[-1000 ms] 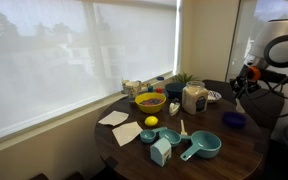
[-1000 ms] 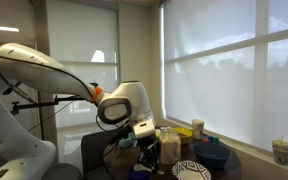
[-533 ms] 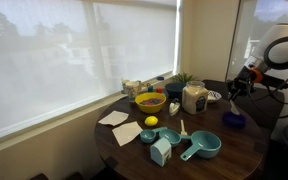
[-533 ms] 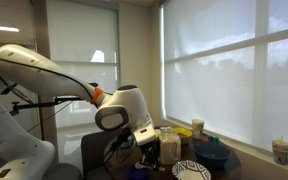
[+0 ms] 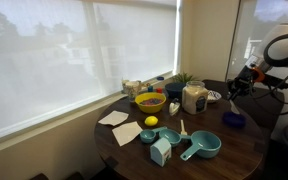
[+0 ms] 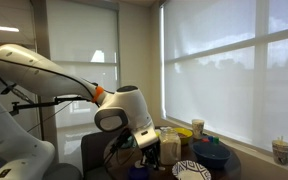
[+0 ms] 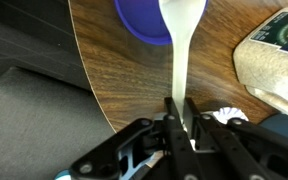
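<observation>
White spoon (image 7: 180, 62), head toward blue bowl (image 7: 137, 20)

The spoon (image 7: 181, 45) is white, the gripper (image 7: 180, 112) black, the small bowl (image 7: 139, 20) violet-blue, and the table (image 7: 109, 80) dark brown with streaky wood grain. In the exterior views the larger bowl (image 5: 149, 101) is yellow and the measuring cups (image 5: 206, 146) teal. The plate (image 6: 191, 170) seems white with a dark geometric pattern, though it shows small.

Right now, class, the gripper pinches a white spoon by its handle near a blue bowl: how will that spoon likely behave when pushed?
The white spoon looks stiff: its thin handle runs straight from the gripper without sagging. It is probably light plastic. Pinched at the smooth handle's end, it may pivot or slip if its head presses the blue bowl.
</observation>
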You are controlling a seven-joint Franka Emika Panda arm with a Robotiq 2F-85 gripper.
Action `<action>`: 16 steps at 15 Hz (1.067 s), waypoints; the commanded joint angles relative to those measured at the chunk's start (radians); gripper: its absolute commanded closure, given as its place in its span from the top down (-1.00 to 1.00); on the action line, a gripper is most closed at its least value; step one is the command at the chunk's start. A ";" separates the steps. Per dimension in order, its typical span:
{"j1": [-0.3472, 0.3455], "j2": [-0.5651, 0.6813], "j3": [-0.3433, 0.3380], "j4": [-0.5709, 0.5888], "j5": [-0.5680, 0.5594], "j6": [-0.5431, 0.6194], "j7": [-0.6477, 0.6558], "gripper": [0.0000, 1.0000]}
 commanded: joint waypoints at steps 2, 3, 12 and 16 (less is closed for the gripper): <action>0.044 -0.008 -0.080 -0.014 0.157 0.010 -0.209 -0.94; 0.052 -0.008 -0.095 -0.017 0.184 0.016 -0.252 -0.94; 0.166 -0.018 -0.161 -0.085 0.363 0.157 -0.581 -0.94; 0.249 -0.011 -0.235 -0.077 0.434 0.210 -0.713 -0.94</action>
